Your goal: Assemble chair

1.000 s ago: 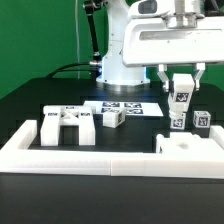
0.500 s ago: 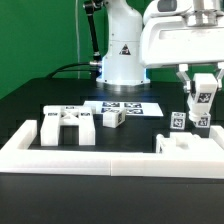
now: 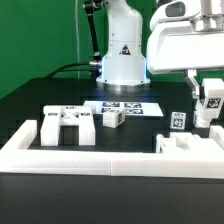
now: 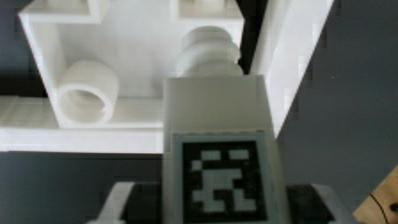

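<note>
My gripper [image 3: 208,92] is at the exterior view's right, shut on a white tagged chair post [image 3: 211,103] that hangs upright above the table. In the wrist view the post [image 4: 217,130] fills the middle, clamped between my gripper [image 4: 219,207]'s two fingers. Beyond its tip lies a white walled chair piece [image 4: 107,60] with round pegs [image 4: 87,92]. In the exterior view that blocky piece [image 3: 185,147] sits low at the front right, just below and in front of the held post. A second short tagged post [image 3: 178,121] stands beside it.
A bracket-like chair piece [image 3: 68,125] stands at the front left and a small tagged block [image 3: 112,117] lies in the middle. The marker board [image 3: 130,107] lies flat behind them. A long low white border wall [image 3: 100,156] runs along the front. The arm's base [image 3: 120,60] rises at the back.
My gripper has carried the post toward the exterior view's right, from beside the standing post to near the frame's edge. The loose parts have not moved.
</note>
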You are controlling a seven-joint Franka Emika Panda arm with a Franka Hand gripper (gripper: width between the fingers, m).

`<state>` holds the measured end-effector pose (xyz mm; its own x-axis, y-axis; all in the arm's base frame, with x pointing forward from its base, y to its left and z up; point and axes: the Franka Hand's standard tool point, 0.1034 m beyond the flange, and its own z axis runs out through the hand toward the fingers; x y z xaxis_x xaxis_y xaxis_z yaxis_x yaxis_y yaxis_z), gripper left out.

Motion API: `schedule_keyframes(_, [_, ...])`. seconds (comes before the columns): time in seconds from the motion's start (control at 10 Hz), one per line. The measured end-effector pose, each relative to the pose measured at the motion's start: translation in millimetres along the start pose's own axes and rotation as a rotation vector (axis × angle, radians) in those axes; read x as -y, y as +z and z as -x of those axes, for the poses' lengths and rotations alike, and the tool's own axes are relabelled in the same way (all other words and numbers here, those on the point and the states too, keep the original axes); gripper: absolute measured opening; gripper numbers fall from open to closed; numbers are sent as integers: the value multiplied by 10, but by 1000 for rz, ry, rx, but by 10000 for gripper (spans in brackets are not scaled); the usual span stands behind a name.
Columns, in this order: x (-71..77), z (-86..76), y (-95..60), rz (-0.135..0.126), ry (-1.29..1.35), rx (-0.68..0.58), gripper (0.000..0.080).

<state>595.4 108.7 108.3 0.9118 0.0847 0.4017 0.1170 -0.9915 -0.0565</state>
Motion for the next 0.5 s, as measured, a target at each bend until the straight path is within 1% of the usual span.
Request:
schedule_keyframes(0.1, [46,52,61,-5,-5,9,289])
schedule_keyframes(0.2, [71,7,88,-9,-7,6,289])
schedule_keyframes(0.3, [72,-95,107,-6,-16,-73,289])
schedule_keyframes(0.4, [70,-170,135,1,-26,-195,289])
schedule_keyframes(0.5, [91,-118,198,-1,-25,-183,289])
